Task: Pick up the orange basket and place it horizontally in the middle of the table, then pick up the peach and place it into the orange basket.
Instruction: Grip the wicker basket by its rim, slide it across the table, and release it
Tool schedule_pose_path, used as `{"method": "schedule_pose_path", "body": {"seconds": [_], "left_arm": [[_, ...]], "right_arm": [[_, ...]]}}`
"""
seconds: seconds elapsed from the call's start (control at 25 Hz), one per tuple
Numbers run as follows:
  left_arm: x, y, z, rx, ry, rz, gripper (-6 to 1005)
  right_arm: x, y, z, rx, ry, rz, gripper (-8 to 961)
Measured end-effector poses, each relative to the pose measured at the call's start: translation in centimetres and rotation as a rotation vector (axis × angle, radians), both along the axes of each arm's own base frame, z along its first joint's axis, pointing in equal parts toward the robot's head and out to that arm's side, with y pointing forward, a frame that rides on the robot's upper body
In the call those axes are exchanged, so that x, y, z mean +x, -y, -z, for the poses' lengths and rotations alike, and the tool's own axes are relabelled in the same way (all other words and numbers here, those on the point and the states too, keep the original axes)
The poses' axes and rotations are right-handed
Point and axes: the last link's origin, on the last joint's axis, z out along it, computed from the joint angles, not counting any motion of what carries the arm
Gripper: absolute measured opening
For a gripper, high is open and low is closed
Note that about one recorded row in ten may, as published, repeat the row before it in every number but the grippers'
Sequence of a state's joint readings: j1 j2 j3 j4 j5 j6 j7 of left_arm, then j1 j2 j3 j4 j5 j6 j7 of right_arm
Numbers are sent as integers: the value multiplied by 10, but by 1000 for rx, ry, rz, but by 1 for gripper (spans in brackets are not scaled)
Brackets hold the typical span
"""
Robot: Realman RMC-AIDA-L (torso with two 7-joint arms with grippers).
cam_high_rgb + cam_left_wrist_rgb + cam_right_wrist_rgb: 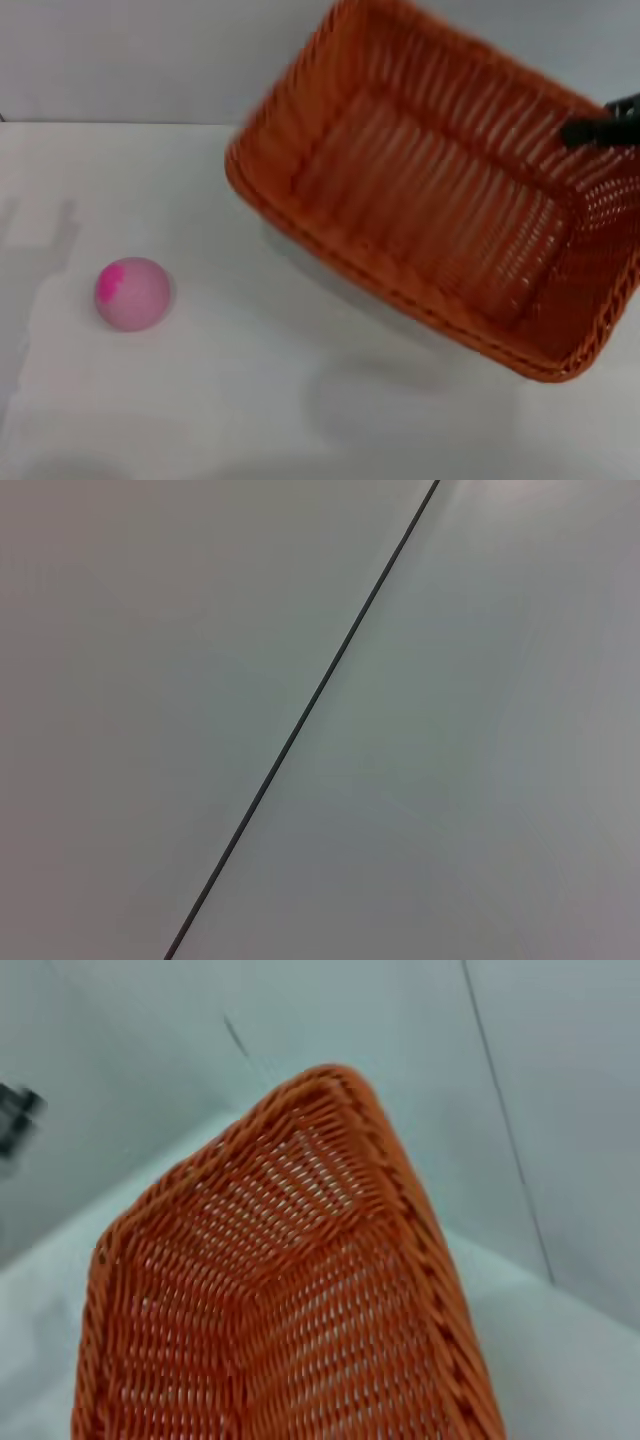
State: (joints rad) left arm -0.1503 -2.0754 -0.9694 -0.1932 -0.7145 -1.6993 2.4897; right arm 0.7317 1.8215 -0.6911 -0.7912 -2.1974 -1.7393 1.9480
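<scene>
Right gripper [597, 128], a dark form at the far right rim of the orange basket [430, 190], apparently pinching that rim (fingers blurred); basket tilted, seemingly lifted off the table [250, 400]; peach [132, 293] rests well left of basket; level the basket before lowering it mid-table.

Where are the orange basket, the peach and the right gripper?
orange basket [430, 200]: head view, on its woven floor.
peach [132, 293]: head view, on its middle.
right gripper [600, 128]: head view, on the dark finger at the basket's rim.
</scene>
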Motion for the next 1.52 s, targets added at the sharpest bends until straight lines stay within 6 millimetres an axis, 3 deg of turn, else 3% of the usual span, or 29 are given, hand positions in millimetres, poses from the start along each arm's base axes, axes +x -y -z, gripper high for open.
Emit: {"method": "schedule_pose_path", "body": {"seconds": [0.2, 0.4, 0.6, 0.84, 1.04, 1.28, 1.52], "left_arm": [[0, -1, 0, 2, 1, 1, 831], [2, -3, 0, 1, 0, 8, 830], [4, -5, 1, -1, 2, 15, 831], [4, -4, 1, -6, 12, 16, 831], [3, -2, 2, -5, 18, 15, 831], [4, -2, 3, -12, 18, 18, 832], [2, 1, 3, -13, 18, 11, 830]], "right_arm": [[-10, 7, -15, -13, -74, -100, 167], [-25, 11, -11, -79, -52, -273, 167], [-42, 6, 10, -165, 14, -356, 167], [-52, -10, 55, -198, 85, -351, 167], [-59, -11, 85, -223, 113, -372, 167], [-61, -11, 104, -227, 150, -395, 166], [-64, -10, 108, -233, 152, -411, 164]]}}
